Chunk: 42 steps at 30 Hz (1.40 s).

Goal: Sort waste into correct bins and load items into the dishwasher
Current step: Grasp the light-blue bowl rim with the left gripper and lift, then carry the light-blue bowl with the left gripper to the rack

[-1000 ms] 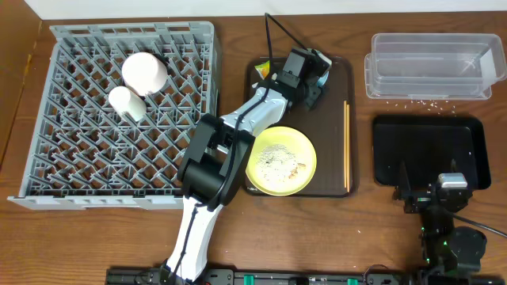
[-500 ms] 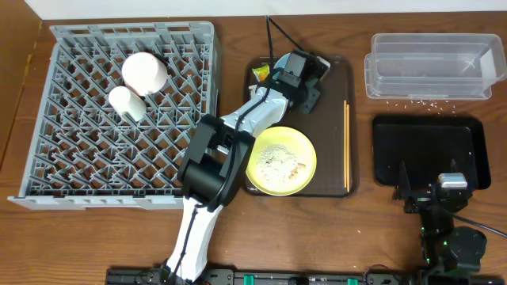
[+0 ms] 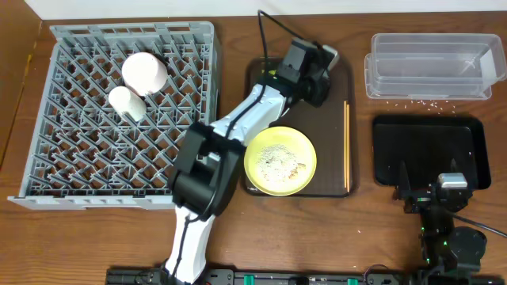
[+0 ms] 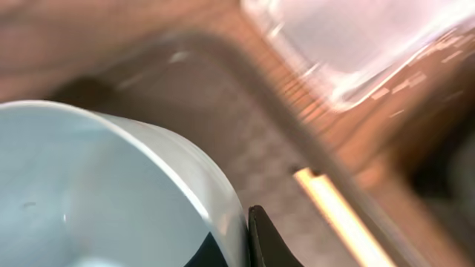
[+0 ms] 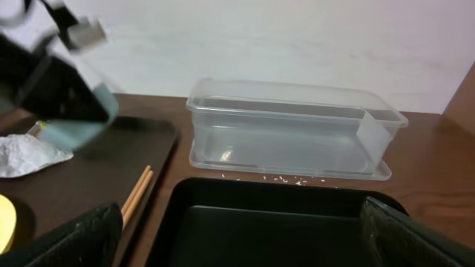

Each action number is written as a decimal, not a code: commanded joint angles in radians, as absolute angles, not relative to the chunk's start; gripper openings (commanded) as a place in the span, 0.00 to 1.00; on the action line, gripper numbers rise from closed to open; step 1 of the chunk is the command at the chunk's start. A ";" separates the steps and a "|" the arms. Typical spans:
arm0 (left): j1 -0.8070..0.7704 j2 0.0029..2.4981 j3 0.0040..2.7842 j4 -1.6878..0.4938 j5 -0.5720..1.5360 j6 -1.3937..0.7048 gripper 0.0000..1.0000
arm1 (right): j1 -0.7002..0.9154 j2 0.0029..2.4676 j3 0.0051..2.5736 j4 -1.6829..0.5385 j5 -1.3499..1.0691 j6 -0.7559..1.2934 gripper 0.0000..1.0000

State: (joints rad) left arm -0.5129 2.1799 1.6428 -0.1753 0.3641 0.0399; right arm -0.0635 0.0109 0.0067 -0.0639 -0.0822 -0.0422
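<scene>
1. Pale-blue bowl (image 4: 96, 178): plain smooth wall, thin rounded rim. It is probably stiff, light, slippery and easy to chip.
2. Location: the 12 o'clock end of the brown tray (image 3: 337, 158), beyond the plate (image 3: 279, 161). Whether it is clear of the tray cannot be told.
3. Hold point: the rim. Here the left gripper (image 3: 317, 77) is clamped on it, one finger (image 4: 266, 241) outside the wall.
4. At the 6 o'clock edge of the black bin (image 3: 428, 150), the right gripper (image 3: 437, 180) has its jaws wide apart, holding nothing.
5. A single rim pinch may let the bowl swing, so carry it slowly to the rack (image 3: 79, 158) at 9 o'clock.
</scene>
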 commanded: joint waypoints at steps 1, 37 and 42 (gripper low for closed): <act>-0.506 2.045 1.641 -0.157 0.431 -0.085 0.08 | -0.072 0.005 0.006 -0.068 -0.086 -0.057 0.99; 0.402 1.649 1.641 -0.925 0.823 -0.228 0.07 | -0.072 0.005 0.006 -0.068 -0.086 -0.057 0.99; 0.553 1.647 1.634 -0.998 0.883 -0.228 0.07 | -0.072 0.005 0.006 -0.068 -0.086 -0.057 0.99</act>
State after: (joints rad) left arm 0.4793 1.6413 1.6421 -0.9844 0.8242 -0.2749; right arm -0.0631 0.0109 0.0067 -0.0639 -0.0818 -0.0422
